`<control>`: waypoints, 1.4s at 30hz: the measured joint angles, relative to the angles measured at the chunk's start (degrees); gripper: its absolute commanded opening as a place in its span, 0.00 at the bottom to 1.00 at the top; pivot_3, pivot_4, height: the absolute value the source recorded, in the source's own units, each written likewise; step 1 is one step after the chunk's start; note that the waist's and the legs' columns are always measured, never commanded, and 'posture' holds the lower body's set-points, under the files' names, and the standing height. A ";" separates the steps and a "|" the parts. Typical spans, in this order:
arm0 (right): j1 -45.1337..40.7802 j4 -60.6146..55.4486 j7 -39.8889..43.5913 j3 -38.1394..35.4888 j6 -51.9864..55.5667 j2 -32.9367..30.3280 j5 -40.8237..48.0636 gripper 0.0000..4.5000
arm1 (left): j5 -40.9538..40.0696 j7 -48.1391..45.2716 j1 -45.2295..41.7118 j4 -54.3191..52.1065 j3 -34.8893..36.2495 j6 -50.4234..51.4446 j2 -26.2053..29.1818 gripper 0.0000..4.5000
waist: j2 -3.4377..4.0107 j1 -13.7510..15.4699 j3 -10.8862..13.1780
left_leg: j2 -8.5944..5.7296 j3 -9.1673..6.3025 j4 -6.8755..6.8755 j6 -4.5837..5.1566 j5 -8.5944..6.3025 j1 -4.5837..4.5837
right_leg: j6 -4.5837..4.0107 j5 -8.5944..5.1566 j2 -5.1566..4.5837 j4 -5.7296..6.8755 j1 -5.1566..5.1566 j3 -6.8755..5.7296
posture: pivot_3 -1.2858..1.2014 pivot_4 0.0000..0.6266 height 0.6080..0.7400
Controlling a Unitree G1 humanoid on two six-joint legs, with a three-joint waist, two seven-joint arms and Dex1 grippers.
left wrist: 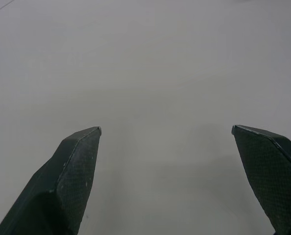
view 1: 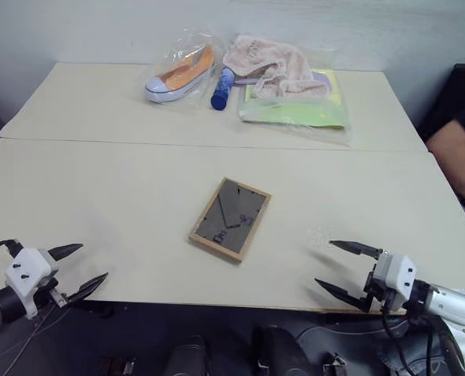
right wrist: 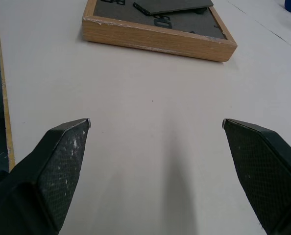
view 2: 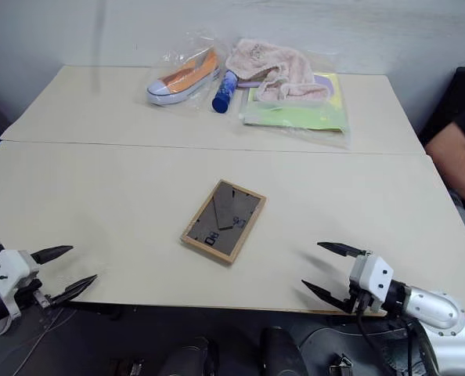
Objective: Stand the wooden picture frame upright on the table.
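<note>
- The wooden picture frame [view 1: 230, 218] is seen lying flat, dark back panel up, near the middle of the table [view 1: 99, 196], just this side of the seam.
- The left gripper [view 1: 80, 269] is held at the near left edge, fingers spread wide, nothing between them.
- The right gripper [view 1: 339, 266] is held at the near right edge, likewise wide and empty, the frame ahead of it.
- The approach is judged not yet begun; an edge must next be reached, gripped and tilted up onto the stand.
</note>
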 measured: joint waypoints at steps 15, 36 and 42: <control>-13.65 -2.66 -10.67 12.99 11.95 6.76 -7.91 0.21 | 6.32 6.52 -30.69 -0.28 -23.85 15.09 -3.26 0.26 | 0.06 -0.02 -0.06 | -0.05 0.05 0.12 -0.18 0.13 -0.21 | 0.07 0.04 0.13 0.34 -0.18 -0.05 | 0.52 0.24 1.00; -26.76 5.83 -15.96 19.98 18.12 12.36 -16.19 0.00 | 10.40 0.78 -39.79 4.76 -36.34 18.69 -10.70 0.01 | 0.06 0.09 -0.07 | -0.03 0.01 0.65 -0.13 0.11 -0.32 | 0.09 0.05 0.12 0.67 -0.22 -0.03 | 0.52 0.24 1.00; -27.22 5.48 -13.44 20.05 18.51 10.85 -15.39 0.00 | 7.63 1.66 -37.94 2.42 -34.53 23.73 -10.42 0.09 | 0.06 -0.10 -0.07 | -0.02 0.01 0.64 -0.12 0.11 -0.32 | 0.09 0.04 0.13 0.68 -0.22 -0.02 | 0.52 0.24 1.00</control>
